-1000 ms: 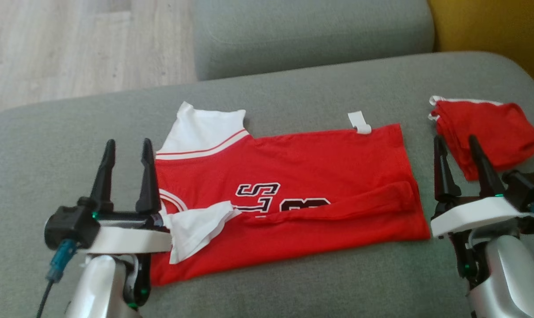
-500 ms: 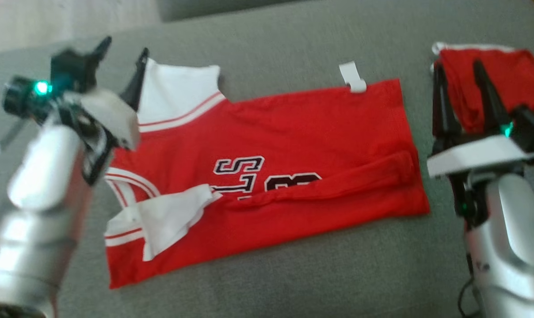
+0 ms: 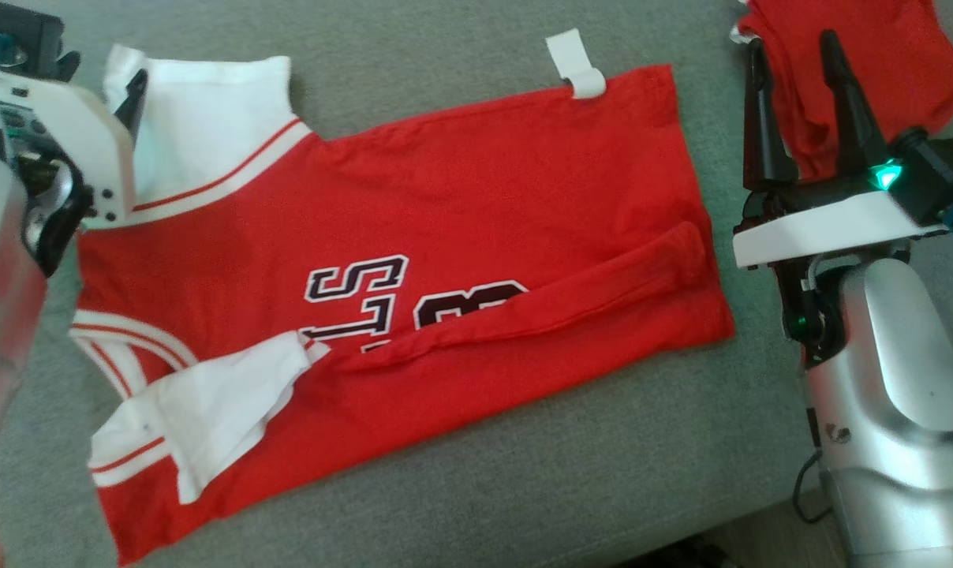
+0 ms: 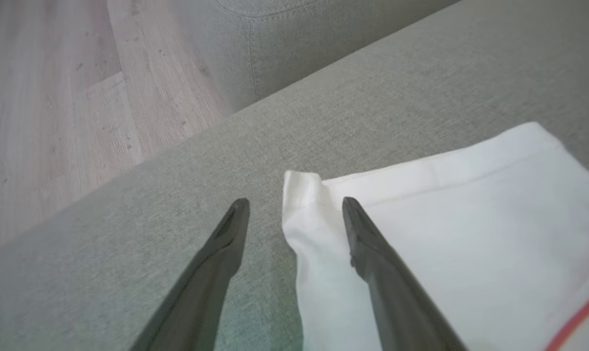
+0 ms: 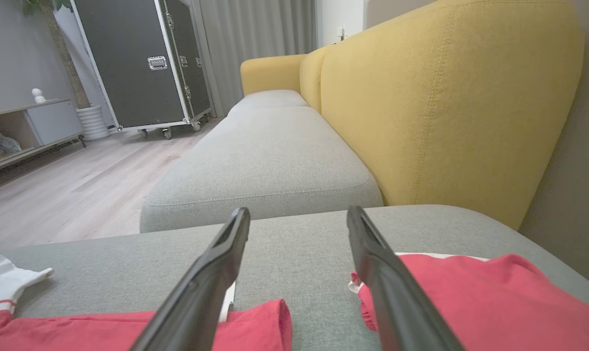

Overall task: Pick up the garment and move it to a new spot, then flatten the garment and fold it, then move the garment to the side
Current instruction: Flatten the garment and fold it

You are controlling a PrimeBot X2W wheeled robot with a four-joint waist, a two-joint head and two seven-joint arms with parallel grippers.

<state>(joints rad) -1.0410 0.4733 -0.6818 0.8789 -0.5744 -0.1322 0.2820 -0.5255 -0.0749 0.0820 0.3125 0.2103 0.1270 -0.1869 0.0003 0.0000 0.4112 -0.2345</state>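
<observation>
The red jersey (image 3: 445, 237) lies flat on the grey sofa cushion (image 3: 603, 473), its long axis running crosswise, shoulders to the robot's left and hem to its right. The left claw (image 4: 294, 202), spread wide and empty, straddles the corner of the far white sleeve (image 4: 445, 219), one finger over cloth and one over bare cushion. The right claw (image 3: 788, 39), also wide open and empty, stands just off the hem, by a second folded red garment (image 3: 879, 55). The left arm looks nearer a pinch.
</observation>
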